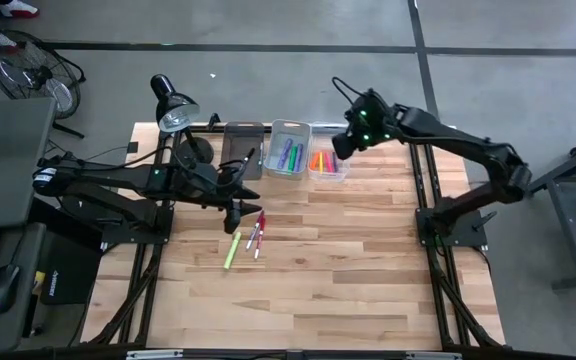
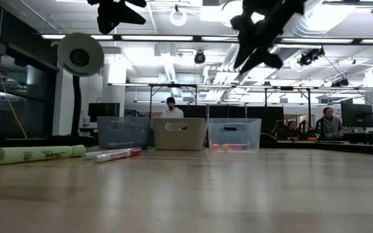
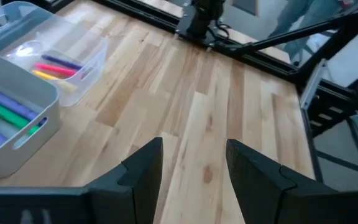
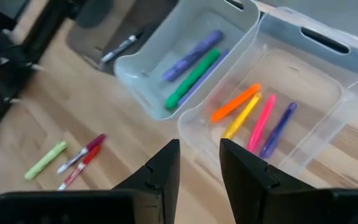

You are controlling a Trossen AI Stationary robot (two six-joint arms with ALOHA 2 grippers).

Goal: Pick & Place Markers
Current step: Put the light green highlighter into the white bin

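overhead, the left gripper [image 1: 240, 212] hangs open over the wooden table [image 1: 348, 270], just beside the loose markers: a lime marker [image 1: 231, 249] and two red markers [image 1: 258, 232] lying on the boards. the right gripper [image 1: 342, 146] hovers over the clear bin [image 1: 328, 163] at the far edge, next to the grey bin [image 1: 288, 148] and the dark bin [image 1: 241, 145].

from table height, the lime marker [image 2: 39, 154] and red markers [image 2: 114, 155] lie at the near left, the three bins stand in a row behind, and both arms hang high above them.

past the left wrist, the two fingers [image 3: 143, 171] stand apart with nothing between them, over bare wood.

past the right wrist, the fingers [image 4: 165, 165] are parted and hold nothing; beneath them the clear bin [image 4: 347, 74] holds orange, yellow, pink and purple markers [image 4: 253, 115], and the grey bin [image 4: 138, 81] holds green and purple markers [image 4: 192, 68].
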